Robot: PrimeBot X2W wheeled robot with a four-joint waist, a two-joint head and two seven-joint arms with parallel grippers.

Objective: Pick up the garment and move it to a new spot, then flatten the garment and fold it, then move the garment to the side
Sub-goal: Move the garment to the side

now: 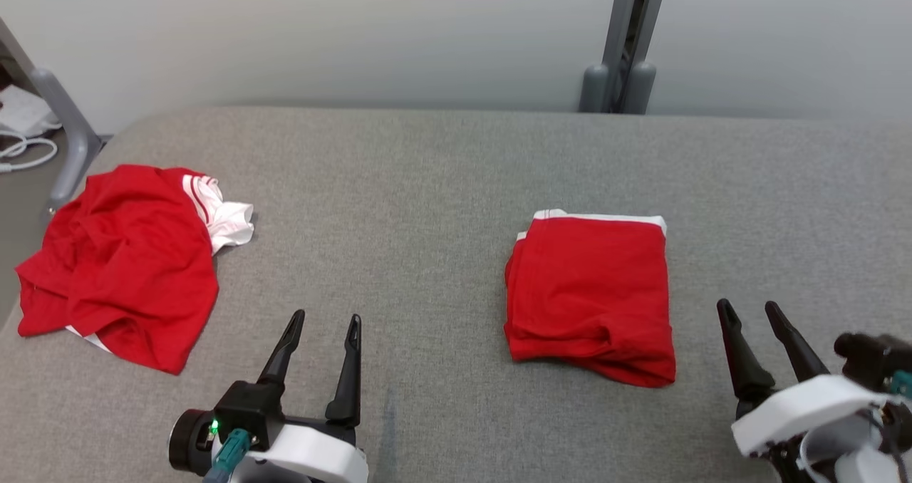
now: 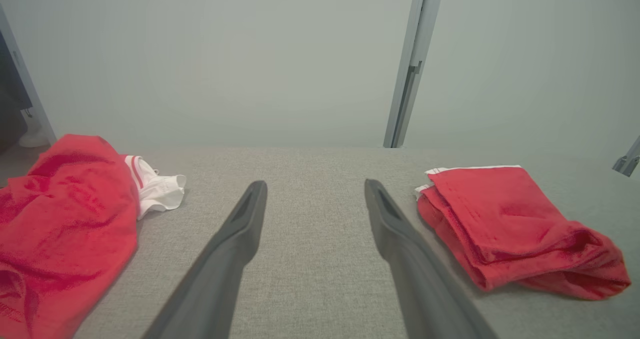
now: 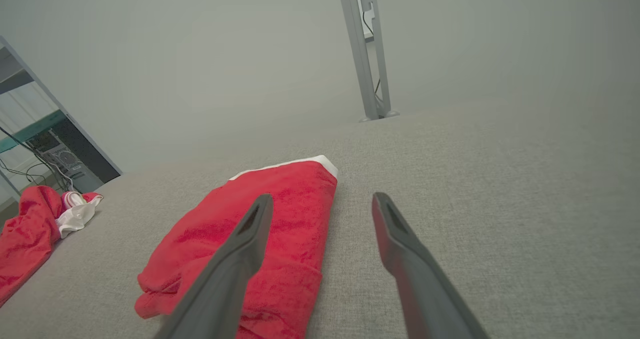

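A red garment with white trim (image 1: 591, 294) (image 2: 505, 219) (image 3: 270, 234) lies folded into a rectangle on the grey table, right of centre. A second red and white garment (image 1: 121, 262) (image 2: 60, 219) (image 3: 27, 229) lies crumpled at the table's left end. My left gripper (image 1: 326, 319) (image 2: 315, 189) hovers open near the front edge, between the two garments, holding nothing. Just right of the folded garment, my right gripper (image 1: 749, 309) (image 3: 322, 201) is open and empty, its left finger over the garment's edge in the right wrist view.
The grey fabric-covered table (image 1: 427, 184) runs wide, ending at a pale wall behind. A grey upright post (image 1: 627, 41) stands at the back. A grey frame leg (image 1: 68, 127) and white cables (image 1: 21, 148) sit beyond the left edge.
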